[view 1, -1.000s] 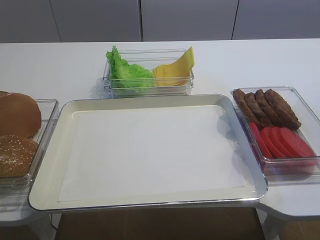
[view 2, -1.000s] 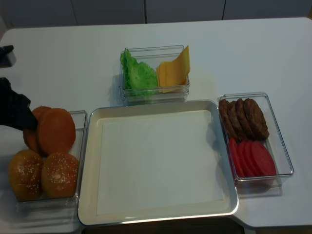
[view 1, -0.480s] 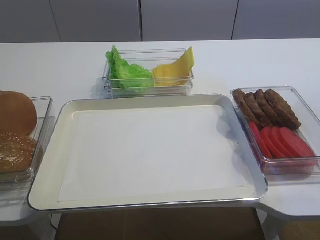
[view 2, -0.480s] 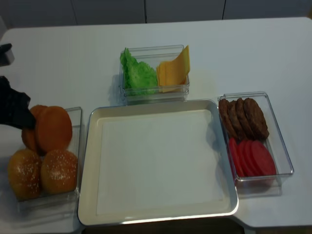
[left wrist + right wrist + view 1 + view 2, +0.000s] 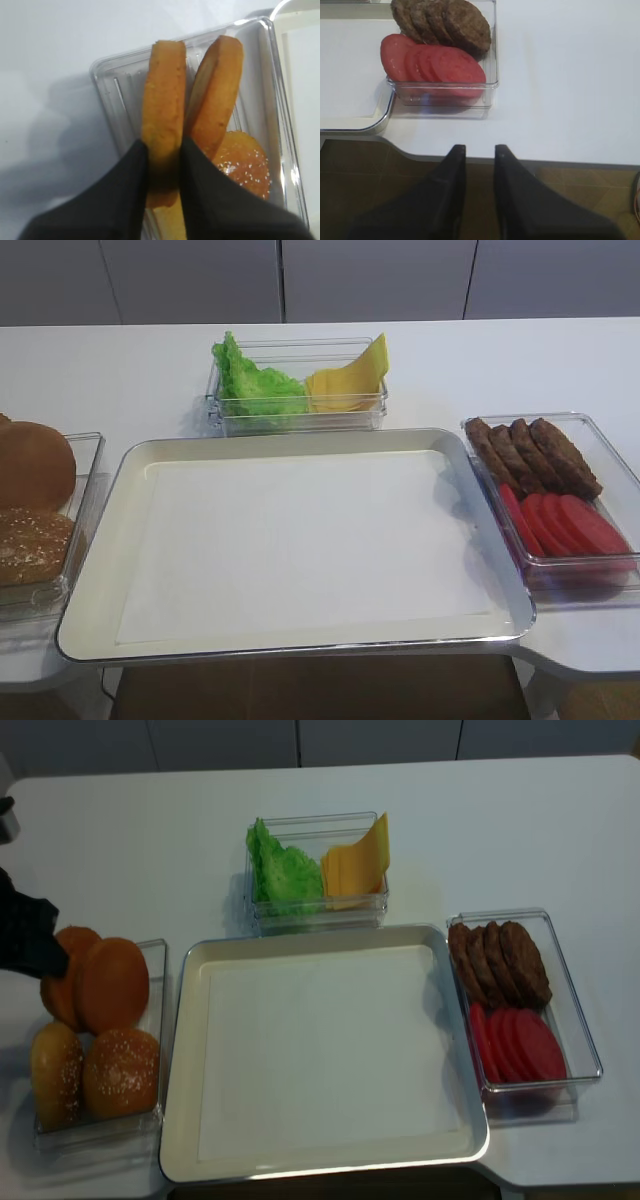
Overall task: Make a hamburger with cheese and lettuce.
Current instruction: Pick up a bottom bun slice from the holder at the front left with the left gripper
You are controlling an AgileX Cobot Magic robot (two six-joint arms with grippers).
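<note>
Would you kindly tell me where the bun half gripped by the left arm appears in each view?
Exterior high: bun half at far left edge, mostly hidden.
Realsense: left, behind its neighbour.
Left wrist: centre, between the fingers.
Right wrist: not in it.
Shared landmark: the clear bun container.

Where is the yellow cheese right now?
The cheese stands in the clear box at the back middle of the exterior high view, right beside the lettuce, behind the big tray.

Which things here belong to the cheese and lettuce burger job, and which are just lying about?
For the job:
- bun half gripped by the left jaws
- cheese
- lettuce
- tray

Lying about:
- meat patties
- tomato slices
- seeded bun tops
</note>
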